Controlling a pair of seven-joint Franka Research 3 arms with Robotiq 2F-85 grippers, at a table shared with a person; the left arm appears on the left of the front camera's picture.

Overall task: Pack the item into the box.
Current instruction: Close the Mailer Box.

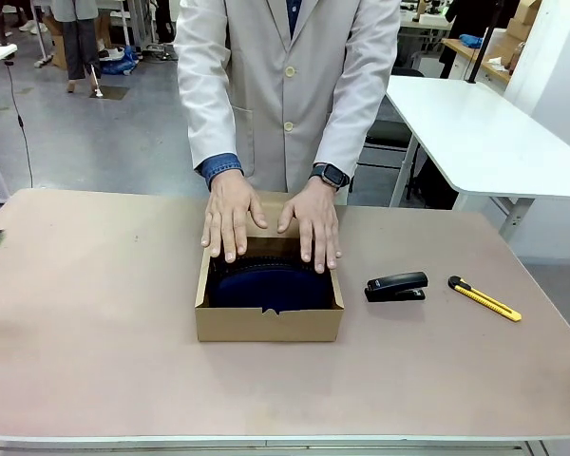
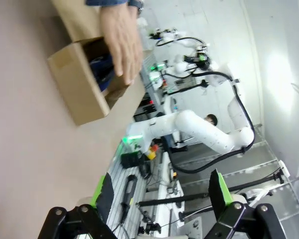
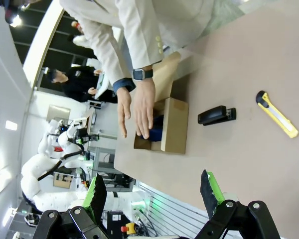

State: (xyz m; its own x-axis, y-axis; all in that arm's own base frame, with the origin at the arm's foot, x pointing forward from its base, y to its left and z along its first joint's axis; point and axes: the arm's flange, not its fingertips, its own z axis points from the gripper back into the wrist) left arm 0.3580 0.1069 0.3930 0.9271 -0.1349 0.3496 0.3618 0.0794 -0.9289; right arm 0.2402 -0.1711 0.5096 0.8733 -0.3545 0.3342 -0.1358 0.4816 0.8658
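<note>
- Left claw [image 2: 160,193] spread wide, holding nothing; the box [image 2: 77,84] sits well apart on the bench [image 2: 25,159] under a person's hand [image 2: 120,40]
- Right claw [image 3: 152,195] also spread, empty, well apart from the box
- Front view: navy pouch [image 1: 266,285] lies inside the box, both hands resting on it

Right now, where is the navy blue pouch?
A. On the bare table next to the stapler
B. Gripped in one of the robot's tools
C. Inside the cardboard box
C: the navy pouch sits down between the walls of the cardboard box, while the stapler lies apart on the table.
</note>
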